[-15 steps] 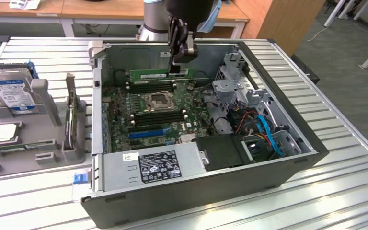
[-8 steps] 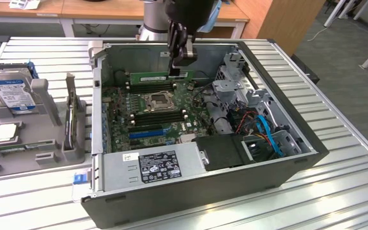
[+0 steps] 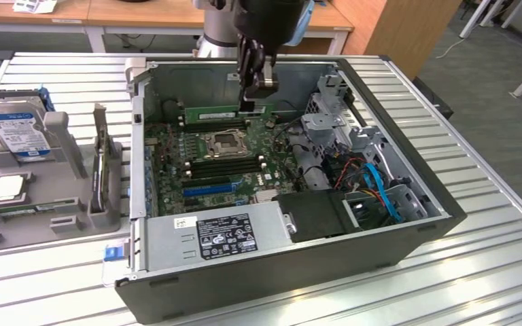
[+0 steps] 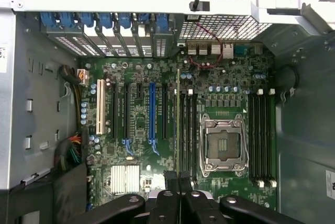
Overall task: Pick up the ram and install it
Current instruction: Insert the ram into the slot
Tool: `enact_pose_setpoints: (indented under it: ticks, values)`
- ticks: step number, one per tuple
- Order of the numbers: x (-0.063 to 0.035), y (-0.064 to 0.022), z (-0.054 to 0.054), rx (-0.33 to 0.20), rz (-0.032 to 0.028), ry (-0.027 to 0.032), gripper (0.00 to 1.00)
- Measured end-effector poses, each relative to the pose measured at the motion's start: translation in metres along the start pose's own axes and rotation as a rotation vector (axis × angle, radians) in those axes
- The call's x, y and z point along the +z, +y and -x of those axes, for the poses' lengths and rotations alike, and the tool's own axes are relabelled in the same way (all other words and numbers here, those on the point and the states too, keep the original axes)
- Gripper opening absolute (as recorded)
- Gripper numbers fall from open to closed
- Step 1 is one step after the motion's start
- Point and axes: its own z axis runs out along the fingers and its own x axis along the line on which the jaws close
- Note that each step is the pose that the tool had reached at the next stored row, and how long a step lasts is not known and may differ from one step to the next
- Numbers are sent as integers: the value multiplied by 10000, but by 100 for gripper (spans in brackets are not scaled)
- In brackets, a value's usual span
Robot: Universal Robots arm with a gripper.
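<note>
The ram (image 3: 217, 113) is a long green stick, held level and on edge inside the open computer case (image 3: 424, 204), well above the middle of the motherboard (image 3: 198, 153). My gripper (image 3: 255, 103) reaches down from above and is shut on the stick's end toward the exterior view's right. In the wrist view the ram (image 4: 178, 114) shows edge-on as a thin line running out from my gripper (image 4: 178, 181). It hangs over the black memory slots (image 4: 187, 130) beside the empty processor socket (image 4: 224, 145).
A grey holder (image 3: 62, 204) at the exterior view's left carries a hard drive (image 3: 14, 129) and a square processor chip (image 3: 7, 187). Inside the case are the power supply (image 3: 220, 234), a drive cage (image 3: 329, 129), blue cables (image 3: 383, 190) and blue expansion slots (image 3: 209, 191).
</note>
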Motion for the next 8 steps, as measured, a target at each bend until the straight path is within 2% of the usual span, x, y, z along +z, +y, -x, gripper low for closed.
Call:
enact_pose_setpoints:
  ticks: [8]
  values:
    - [103, -6, -4, 3, -1, 0, 12]
